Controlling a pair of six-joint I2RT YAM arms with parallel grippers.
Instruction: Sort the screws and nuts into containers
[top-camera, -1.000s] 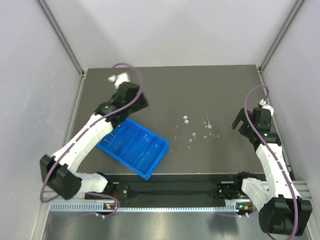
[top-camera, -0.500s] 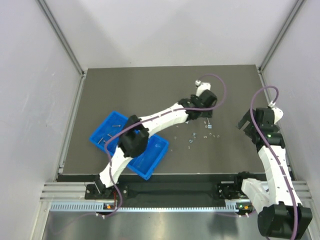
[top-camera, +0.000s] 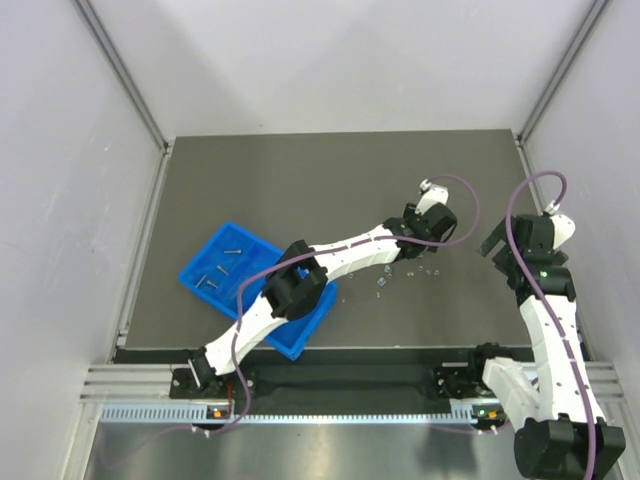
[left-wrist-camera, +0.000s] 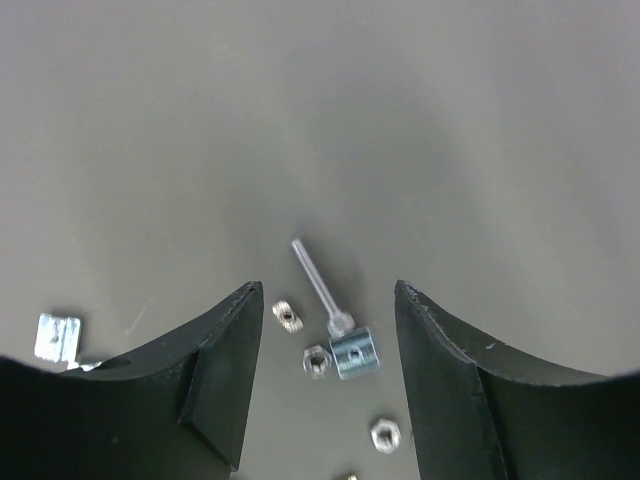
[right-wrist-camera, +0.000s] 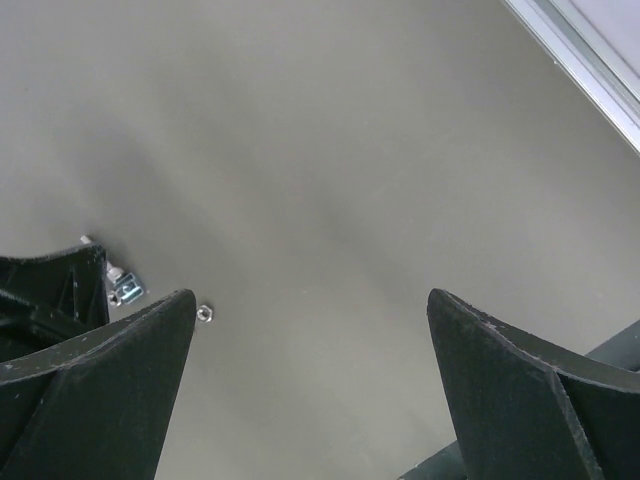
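Now | left tool half-spread astride a screw, gripping nothing | right tool spread wide, empty

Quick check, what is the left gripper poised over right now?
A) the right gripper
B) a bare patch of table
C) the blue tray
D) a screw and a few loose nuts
D: the left wrist view shows a screw and small nuts lying on the table between the open fingers of the left gripper.

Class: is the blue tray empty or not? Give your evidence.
Not empty: a few tiny silver-grey metal screws lie inside the bright blue rectangular plastic tray, at its left end.
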